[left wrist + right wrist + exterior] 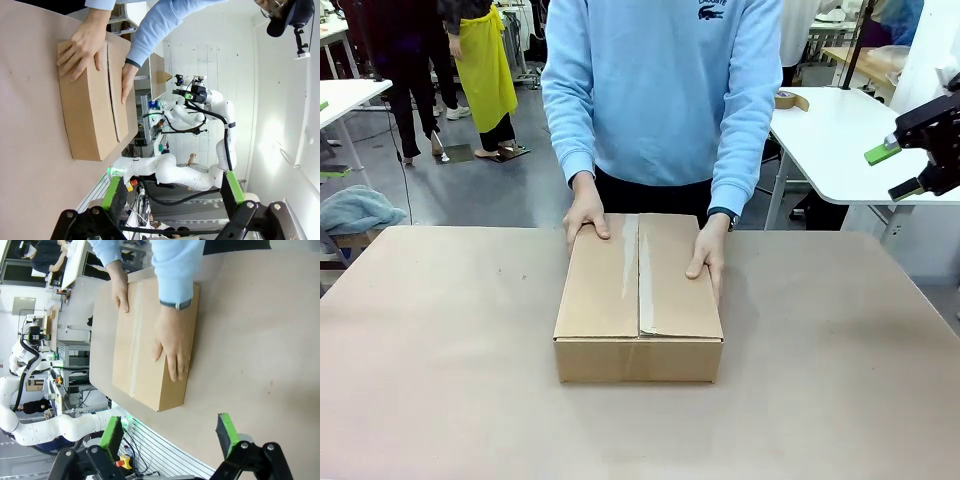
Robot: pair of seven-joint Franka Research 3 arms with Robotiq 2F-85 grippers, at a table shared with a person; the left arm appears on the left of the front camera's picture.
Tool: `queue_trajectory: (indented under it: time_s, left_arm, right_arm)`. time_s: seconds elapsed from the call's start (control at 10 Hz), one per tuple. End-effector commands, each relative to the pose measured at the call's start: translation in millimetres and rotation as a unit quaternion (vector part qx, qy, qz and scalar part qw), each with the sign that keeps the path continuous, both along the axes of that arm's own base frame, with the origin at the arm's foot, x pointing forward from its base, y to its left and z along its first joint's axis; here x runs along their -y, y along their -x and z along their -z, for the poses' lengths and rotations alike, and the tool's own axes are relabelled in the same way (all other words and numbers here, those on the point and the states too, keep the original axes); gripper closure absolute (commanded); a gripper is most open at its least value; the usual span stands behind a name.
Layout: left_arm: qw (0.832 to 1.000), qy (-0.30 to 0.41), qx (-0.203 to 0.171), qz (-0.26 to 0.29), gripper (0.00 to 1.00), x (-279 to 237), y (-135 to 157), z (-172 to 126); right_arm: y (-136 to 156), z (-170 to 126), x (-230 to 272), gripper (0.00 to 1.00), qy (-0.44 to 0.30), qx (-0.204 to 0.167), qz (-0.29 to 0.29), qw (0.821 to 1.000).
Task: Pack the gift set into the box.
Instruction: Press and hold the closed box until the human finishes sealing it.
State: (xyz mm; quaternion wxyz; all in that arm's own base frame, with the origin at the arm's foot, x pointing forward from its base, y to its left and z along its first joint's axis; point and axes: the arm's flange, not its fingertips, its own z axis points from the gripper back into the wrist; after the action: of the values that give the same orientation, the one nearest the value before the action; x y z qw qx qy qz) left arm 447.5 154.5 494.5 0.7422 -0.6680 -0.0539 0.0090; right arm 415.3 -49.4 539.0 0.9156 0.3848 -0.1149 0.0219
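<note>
Box (638, 300) sits mid-bench (440, 350), flaps shut, seam unsealed; person's hands (585, 215) rest on both sides; left end effector (172, 182) and right end effector (169, 425) both gape wide, holding nothing; stiff cardboard, probably light, slick-faced; best squeezed across opposite walls.

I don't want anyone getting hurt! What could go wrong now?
The person's hands rest on the box, so an arm reaching in might bump them. The right end effector is open and off to the side. The flaps lie shut, so nothing could go in yet.
</note>
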Motion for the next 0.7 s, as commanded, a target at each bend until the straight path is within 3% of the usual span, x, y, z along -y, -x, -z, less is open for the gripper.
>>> queue_trajectory:
  time_s: [0.0, 0.1, 0.2, 0.3, 0.4, 0.5, 0.6]
  left_arm:
    - [1.0, -0.002, 0.01, -0.002, 0.0, 1.2, 3.3, 0.7]
    - [1.0, 0.0, 0.0, 0.0, 0.0, 0.0, 0.0, 0.0]
    - [0.996, -0.035, 0.05, 0.069, 0.0, 55.1, -7.1, -10.2]
    - [0.981, -0.054, 0.112, 0.148, 0.0, 119.6, -8.3, -15.4]
    - [0.963, -0.03, 0.149, 0.222, 0.0, 175.2, -4.5, -10.3]
    - [0.94, 0.011, 0.165, 0.298, 0.0, 238.1, 10.6, 15.3]
    - [0.932, -0.014, 0.213, 0.291, 0.0, 264.0, 20.2, 35.5]
  right_arm:
    - [2.5, 1.9, -0.3, 0.0, 0.003, -0.001, 0.003, 1.0]
    - [0.0, 0.0, 0.0, 0.0, 0.0, 0.0, 0.0, 1.0]
    - [-20.1, -13.5, -47.5, 0.0, 0.061, 0.061, -0.115, 0.99]
    - [-35.7, -23.6, -107.5, 0.0, 0.118, 0.146, -0.26, 0.947]
    - [-44.4, -20.2, -175.6, 0.0, 0.1, 0.241, -0.391, 0.883]
    - [-41.5, -14.3, -214.9, 0.0, 0.063, 0.287, -0.451, 0.843]
    - [-33.8, -8.4, -242.0, 0.0, 0.007, 0.355, -0.524, 0.774]
